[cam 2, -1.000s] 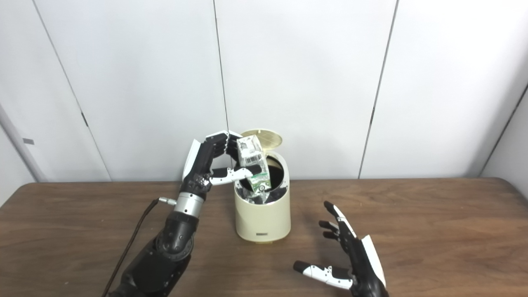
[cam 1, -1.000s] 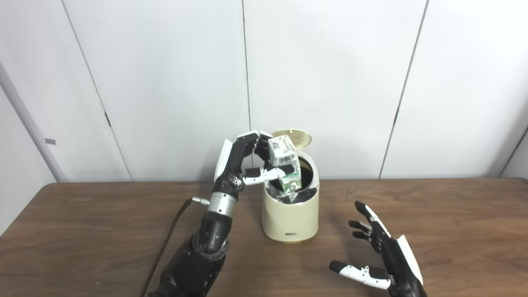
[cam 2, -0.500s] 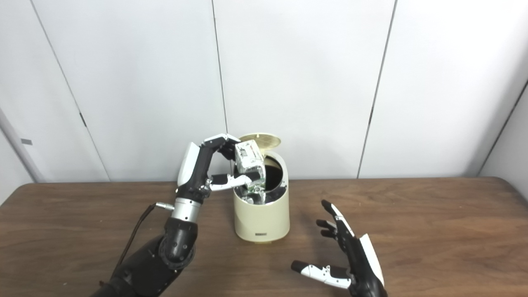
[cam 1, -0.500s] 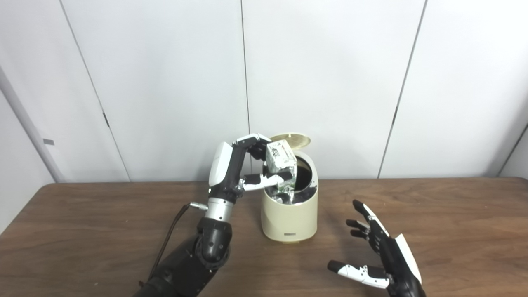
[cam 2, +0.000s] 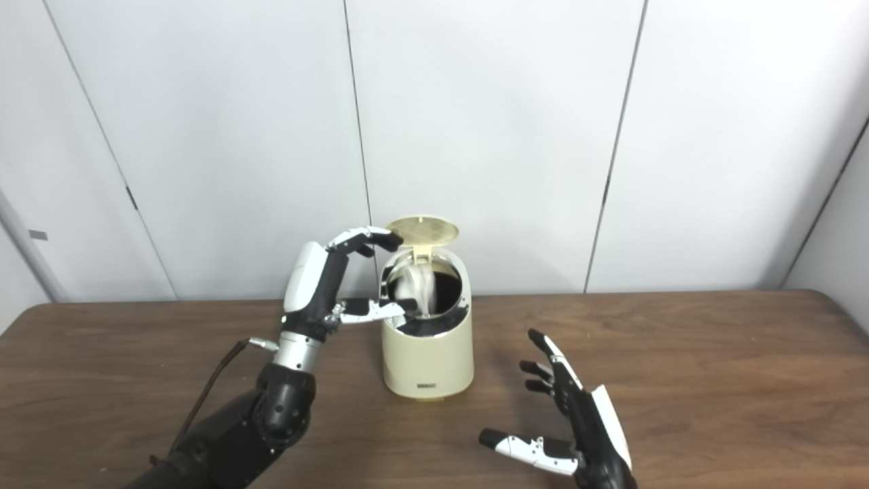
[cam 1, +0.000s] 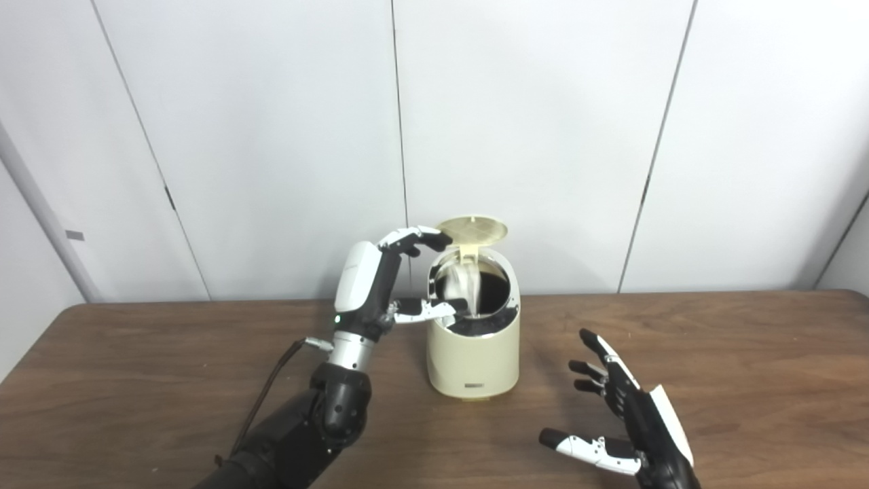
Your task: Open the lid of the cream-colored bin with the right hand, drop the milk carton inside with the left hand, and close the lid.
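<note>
The cream-colored bin (cam 1: 473, 356) stands upright on the table, its round lid (cam 1: 473, 228) raised at the back, hinged open above the dark opening. The milk carton (cam 1: 467, 288) shows as a pale blur inside the mouth.

Cream-colored bin (cam 1: 473, 360) with dark interior; pale, ribbed lid (cam 1: 473, 229); white blurred milk carton (cam 1: 467, 286). Black-and-white left hand (cam 1: 390, 285) and right hand (cam 1: 628, 421). Brown wood-grain table (cam 1: 136, 380); white wall panels (cam 1: 271, 136).
</note>
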Available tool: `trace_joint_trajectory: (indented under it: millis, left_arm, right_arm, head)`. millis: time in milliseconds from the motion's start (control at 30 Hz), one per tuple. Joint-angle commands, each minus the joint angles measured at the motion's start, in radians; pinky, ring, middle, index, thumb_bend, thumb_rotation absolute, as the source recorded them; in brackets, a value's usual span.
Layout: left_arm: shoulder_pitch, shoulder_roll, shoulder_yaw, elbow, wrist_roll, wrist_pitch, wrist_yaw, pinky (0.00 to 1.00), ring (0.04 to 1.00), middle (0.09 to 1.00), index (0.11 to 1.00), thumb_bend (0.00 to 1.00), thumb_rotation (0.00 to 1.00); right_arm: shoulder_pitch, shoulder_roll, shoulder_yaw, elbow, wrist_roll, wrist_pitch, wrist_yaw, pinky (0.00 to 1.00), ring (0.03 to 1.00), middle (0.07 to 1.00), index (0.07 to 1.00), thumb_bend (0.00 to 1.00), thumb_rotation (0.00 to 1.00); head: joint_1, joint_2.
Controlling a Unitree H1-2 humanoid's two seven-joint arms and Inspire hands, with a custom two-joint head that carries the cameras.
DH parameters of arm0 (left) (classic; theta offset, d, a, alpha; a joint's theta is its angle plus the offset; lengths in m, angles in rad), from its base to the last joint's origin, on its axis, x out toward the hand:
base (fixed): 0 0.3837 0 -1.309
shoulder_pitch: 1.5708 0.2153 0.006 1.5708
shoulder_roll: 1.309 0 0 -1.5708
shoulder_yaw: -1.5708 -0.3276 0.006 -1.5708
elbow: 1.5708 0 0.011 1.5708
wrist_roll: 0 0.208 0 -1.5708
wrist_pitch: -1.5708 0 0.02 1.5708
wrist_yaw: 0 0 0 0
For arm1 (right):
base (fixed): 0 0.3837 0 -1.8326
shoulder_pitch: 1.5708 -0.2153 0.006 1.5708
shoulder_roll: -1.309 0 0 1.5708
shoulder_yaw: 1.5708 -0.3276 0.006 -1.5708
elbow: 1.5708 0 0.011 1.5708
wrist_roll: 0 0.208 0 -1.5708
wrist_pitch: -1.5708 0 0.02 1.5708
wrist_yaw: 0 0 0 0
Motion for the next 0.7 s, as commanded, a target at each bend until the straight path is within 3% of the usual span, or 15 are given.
trace_joint_trajectory:
  millis: [0, 467, 600, 667]
  left_arm:
    - [-0.062, 0.013, 0.011, -0.016, -0.003, -0.024, 0.018, 0.64, 0.764, 0.792, 0.775, 0.9, 0.15]
    - [-0.052, 0.022, 0.019, -0.05, -0.001, -0.024, 0.034, 0.63, 0.741, 0.794, 0.783, 0.89, 0.2]
    - [-0.024, 0.024, 0.066, -0.114, -0.043, -0.024, -0.005, 0.54, 0.663, 0.722, 0.726, 0.84, 0.16]
    - [0.001, 0.026, 0.116, -0.165, -0.085, -0.024, -0.064, 0.49, 0.602, 0.675, 0.692, 0.79, 0.14]
  right_arm:
    - [-0.015, -0.004, 0.0, -0.034, -0.001, -0.02, -0.002, 0.75, 0.826, 0.951, 0.926, 0.8, 0.3]
    - [-0.011, -0.003, 0.002, -0.051, -0.005, 0.007, 0.005, 0.77, 0.826, 0.945, 0.927, 0.8, 0.3]
    - [-0.01, -0.003, 0.003, -0.051, -0.004, 0.002, 0.005, 0.77, 0.826, 0.941, 0.922, 0.8, 0.29]
    - [-0.009, -0.005, 0.004, -0.051, -0.004, 0.0, 0.006, 0.77, 0.828, 0.941, 0.923, 0.8, 0.29]
  head:
    - [-0.001, 0.001]
    - [0.009, 0.006]
    - [0.014, 0.006]
    - [0.017, 0.007]
